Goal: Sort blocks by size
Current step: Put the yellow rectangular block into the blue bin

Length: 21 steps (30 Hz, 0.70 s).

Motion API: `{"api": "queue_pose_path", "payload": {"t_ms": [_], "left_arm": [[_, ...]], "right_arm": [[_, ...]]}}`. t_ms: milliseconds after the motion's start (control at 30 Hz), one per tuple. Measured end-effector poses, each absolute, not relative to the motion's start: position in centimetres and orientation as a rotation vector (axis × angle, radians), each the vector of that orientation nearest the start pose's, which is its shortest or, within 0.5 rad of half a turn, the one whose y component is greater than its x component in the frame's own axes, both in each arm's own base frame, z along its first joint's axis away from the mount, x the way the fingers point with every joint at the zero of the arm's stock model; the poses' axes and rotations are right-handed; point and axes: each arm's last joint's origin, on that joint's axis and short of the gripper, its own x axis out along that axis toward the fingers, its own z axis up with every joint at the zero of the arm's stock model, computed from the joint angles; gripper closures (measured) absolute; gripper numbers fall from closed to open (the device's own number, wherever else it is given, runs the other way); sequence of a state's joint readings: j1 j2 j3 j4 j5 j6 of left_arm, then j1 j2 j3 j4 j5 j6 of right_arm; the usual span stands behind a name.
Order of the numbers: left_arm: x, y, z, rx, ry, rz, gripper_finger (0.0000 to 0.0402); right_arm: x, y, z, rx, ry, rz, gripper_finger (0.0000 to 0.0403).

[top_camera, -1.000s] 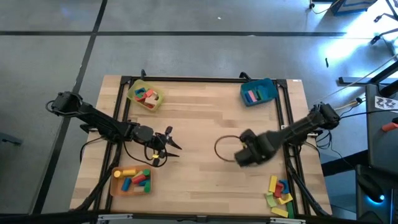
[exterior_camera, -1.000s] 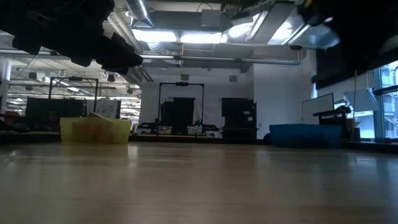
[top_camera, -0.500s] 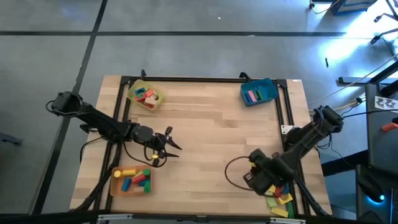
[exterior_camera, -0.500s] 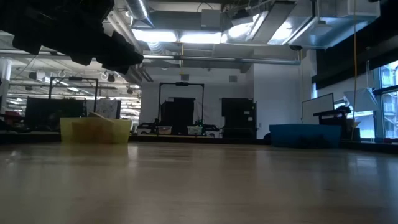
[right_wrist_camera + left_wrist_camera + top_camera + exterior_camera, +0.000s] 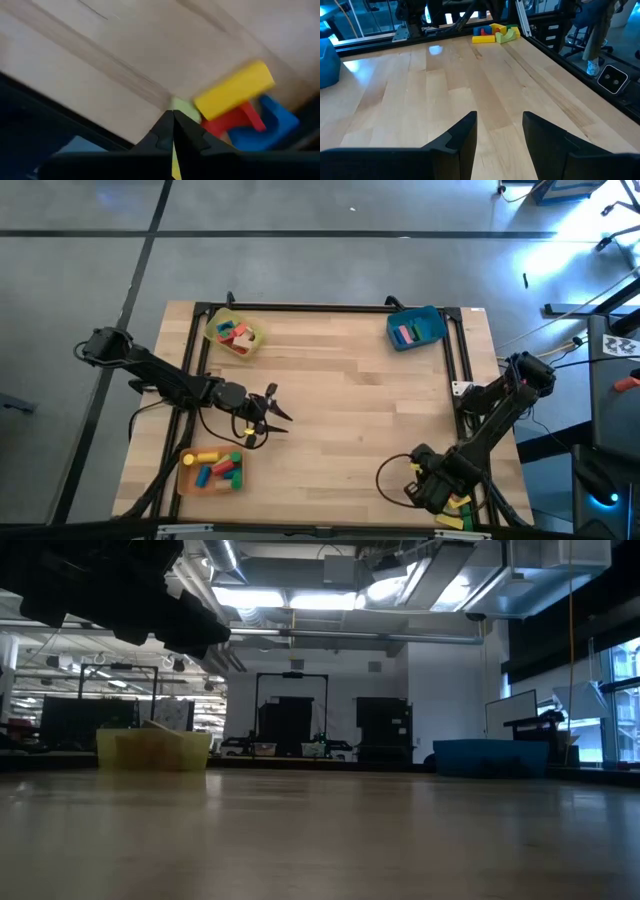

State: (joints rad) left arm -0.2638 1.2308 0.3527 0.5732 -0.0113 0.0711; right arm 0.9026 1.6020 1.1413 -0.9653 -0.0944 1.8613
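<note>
The loose blocks (image 5: 455,502) lie in a heap at the table's near right corner; in the right wrist view a yellow bar (image 5: 234,90), a red block (image 5: 235,120), a blue block (image 5: 272,122) and a pale green block (image 5: 185,107) show. My right gripper (image 5: 432,490) is shut and low at the heap's left side, its tips (image 5: 173,116) at the green block's edge. My left gripper (image 5: 270,415) hovers open at the table's left middle with nothing between its fingers (image 5: 462,142); its wrist view sees the heap (image 5: 496,33) far off. My right gripper's shut fingertips come down almost upright at the pale green block's near edge (image 5: 177,105), which lies on the table. Whether they touch it I cannot tell.
A yellow tray (image 5: 233,333) with blocks stands at the far left and a blue tray (image 5: 415,327) at the far right. An orange tray (image 5: 210,470) with several blocks stands at the near left. Bare wood lies across the middle of the table (image 5: 340,390).
My right gripper has swung from the table's middle right toward the near edge and the right corner, coming down at the heap of blocks. The left arm has kept still.
</note>
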Motion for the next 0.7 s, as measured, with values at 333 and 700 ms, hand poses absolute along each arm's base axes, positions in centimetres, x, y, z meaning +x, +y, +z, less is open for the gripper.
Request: {"api": "queue_pose_path", "payload": {"t_ms": [333,700], "left_arm": [[21.9,-5.9,17.3,0.112,0.295,-0.261,0.0259],[21.9,-5.9,17.3,0.123,0.298,-0.263,0.0259]], "right_arm": [[15.4,21.9,18.3,0.841,1.673,-0.723,0.0396],[14.8,20.9,15.3,0.860,1.662,-0.702,0.0398]]}}
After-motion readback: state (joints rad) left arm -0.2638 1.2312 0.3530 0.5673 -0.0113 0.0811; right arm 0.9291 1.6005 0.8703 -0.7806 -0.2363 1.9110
